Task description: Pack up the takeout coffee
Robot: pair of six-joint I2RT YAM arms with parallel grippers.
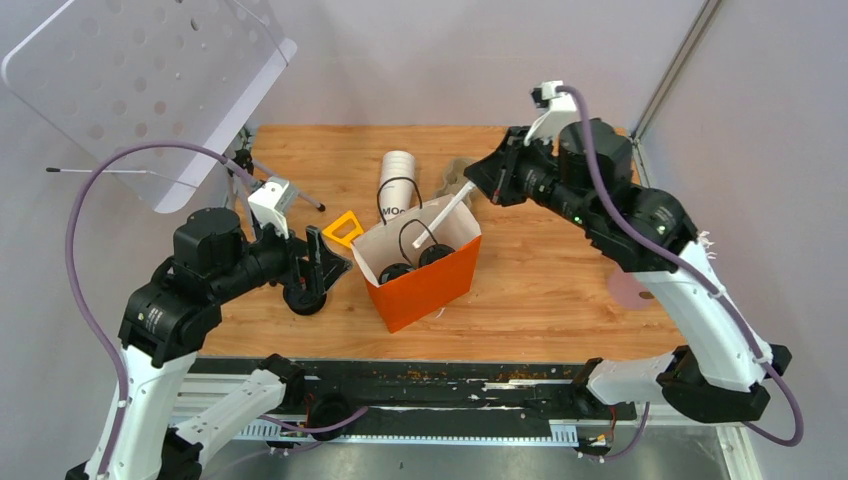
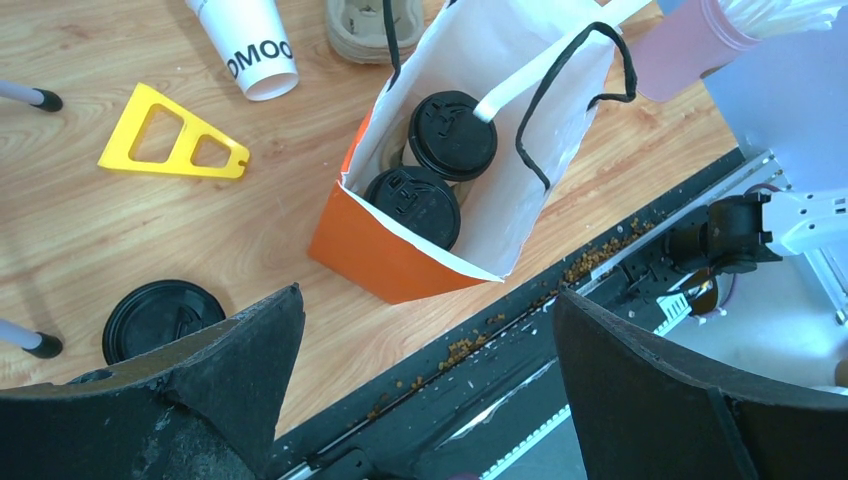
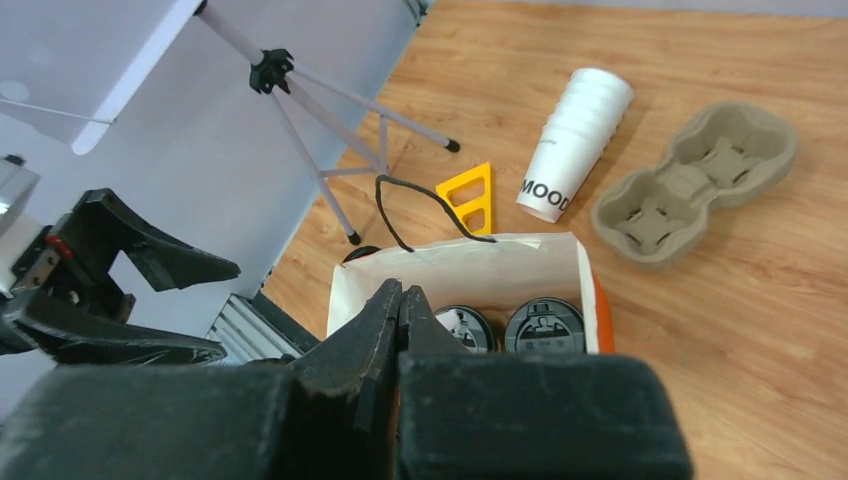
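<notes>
Sees the left gripper (image 2: 428,295) spread to full width, gripping nothing, poised over the table's near edge beside the orange bag (image 2: 380,255), with a loose black lid (image 2: 160,318) near one finger. Sees the right gripper (image 3: 400,295) pressed fully closed above the bag's rim; cannot tell about any pinch on the white strip (image 2: 540,72) slanting down into the bag. Finds the takeout coffee (image 2: 452,133) upright inside the bag, just beside a second lidded cup (image 2: 412,205). Reads "MOOD" in dark letters on the stack of lidless cups (image 3: 575,140) lying on the table; makes out nothing legible on the lids.
</notes>
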